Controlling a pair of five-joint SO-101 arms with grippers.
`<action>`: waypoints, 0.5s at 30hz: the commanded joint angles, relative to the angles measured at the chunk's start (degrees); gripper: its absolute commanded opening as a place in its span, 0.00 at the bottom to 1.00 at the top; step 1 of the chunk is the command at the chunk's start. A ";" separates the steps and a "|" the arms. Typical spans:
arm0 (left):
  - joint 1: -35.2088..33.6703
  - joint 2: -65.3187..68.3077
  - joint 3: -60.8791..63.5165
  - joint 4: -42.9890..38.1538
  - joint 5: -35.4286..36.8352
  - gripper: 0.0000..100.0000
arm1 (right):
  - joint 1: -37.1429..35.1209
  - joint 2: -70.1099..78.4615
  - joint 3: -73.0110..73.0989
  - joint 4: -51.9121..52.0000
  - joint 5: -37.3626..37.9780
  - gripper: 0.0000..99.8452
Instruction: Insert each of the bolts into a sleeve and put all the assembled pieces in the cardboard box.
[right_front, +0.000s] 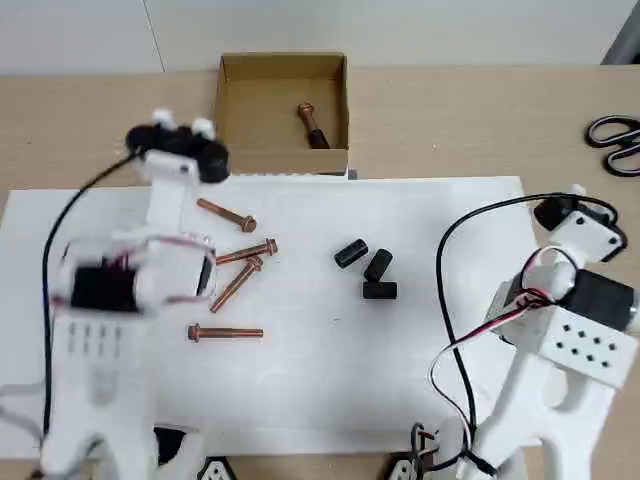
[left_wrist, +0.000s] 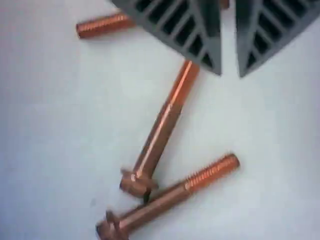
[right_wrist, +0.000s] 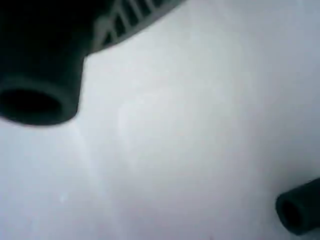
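Near the brown cardboard box (right_front: 232, 110), the left gripper (left_wrist: 229, 70) hung slightly parted, empty, over a copper flanged bolt (left_wrist: 160, 130) — seemingly poised to pinch it; farther off, the right gripper (right_front: 558, 214) clamped a black cylindrical sleeve (right_wrist: 40, 95).

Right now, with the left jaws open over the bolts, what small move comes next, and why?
Probably shift the left jaws sideways until their gap straddles the nearest bolt, then lower. They stand open, but the gap sits just beside its threaded end, so closing here would likely miss.
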 joint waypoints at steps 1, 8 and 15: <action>0.18 11.34 -8.84 5.98 -4.84 0.01 | 1.63 -1.36 -0.26 -0.66 -0.62 0.00; 0.18 24.00 -9.98 7.47 -9.41 0.02 | 6.55 -1.89 1.93 -1.98 -0.44 0.00; 0.62 30.86 -10.07 2.20 -11.16 0.09 | 7.34 -1.89 2.11 -2.24 -0.44 0.00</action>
